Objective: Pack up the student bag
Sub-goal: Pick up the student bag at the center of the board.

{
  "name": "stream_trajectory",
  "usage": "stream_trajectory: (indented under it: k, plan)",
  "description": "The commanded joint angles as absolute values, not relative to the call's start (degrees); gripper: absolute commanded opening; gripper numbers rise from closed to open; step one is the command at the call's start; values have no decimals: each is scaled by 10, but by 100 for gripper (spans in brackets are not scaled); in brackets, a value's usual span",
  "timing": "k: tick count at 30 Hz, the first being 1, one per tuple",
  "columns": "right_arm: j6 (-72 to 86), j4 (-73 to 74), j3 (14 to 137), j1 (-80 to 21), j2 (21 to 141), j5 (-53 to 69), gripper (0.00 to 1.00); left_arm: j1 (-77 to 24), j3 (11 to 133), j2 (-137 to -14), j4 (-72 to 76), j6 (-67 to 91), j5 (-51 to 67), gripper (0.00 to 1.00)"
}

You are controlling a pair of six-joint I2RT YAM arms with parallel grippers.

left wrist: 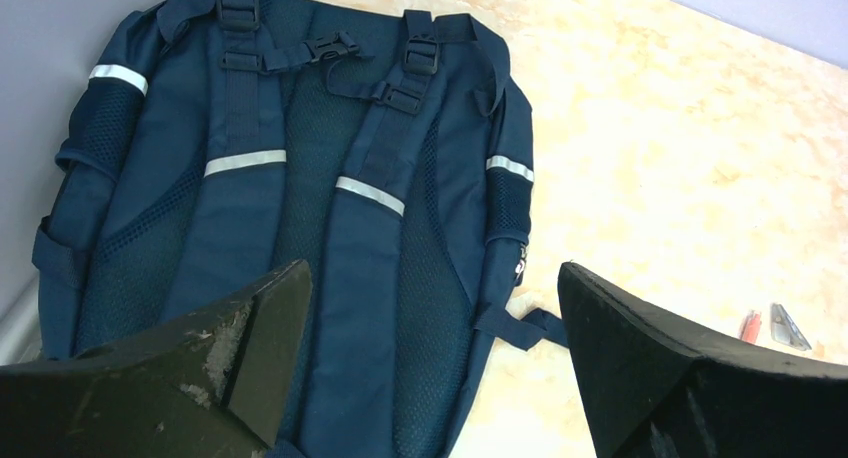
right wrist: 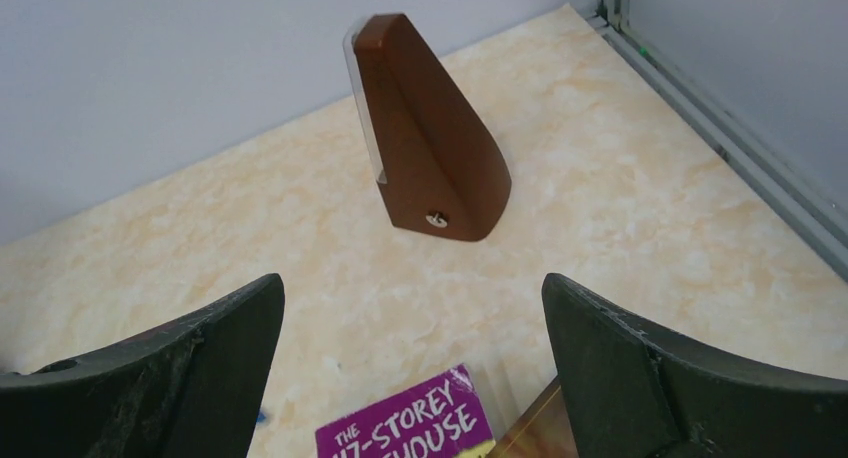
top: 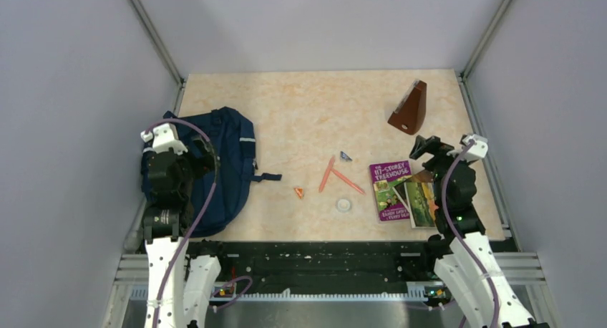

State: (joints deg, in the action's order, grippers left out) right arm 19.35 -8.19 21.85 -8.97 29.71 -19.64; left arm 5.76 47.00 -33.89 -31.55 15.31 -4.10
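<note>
The navy student bag (top: 218, 167) lies flat at the table's left, strap side up; the left wrist view shows its straps and grey stripes (left wrist: 330, 198). My left gripper (top: 197, 160) hovers above the bag, open and empty; it also shows in its wrist view (left wrist: 430, 308). A purple book (top: 390, 190) and a second book (top: 422, 203) lie at the right. My right gripper (top: 426, 147) is open and empty above the purple book's far edge (right wrist: 410, 433), as its wrist view (right wrist: 412, 318) shows.
A brown wooden metronome (top: 410, 109) stands at the back right, also in the right wrist view (right wrist: 425, 138). Two orange pencils (top: 336, 176), a small orange triangle (top: 299, 193), a small blue piece (top: 346, 156) and a white round object (top: 344, 205) lie mid-table.
</note>
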Motion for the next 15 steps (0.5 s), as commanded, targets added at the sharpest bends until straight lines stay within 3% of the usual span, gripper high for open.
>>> stream_trajectory:
  k: [1, 15]
  plan:
    - [196, -76, 244, -95, 300, -178, 99, 61, 461, -337, -280, 154, -39, 98]
    - [204, -62, 247, -95, 295, -152, 99, 44, 462, -469, -302, 140, -3, 95]
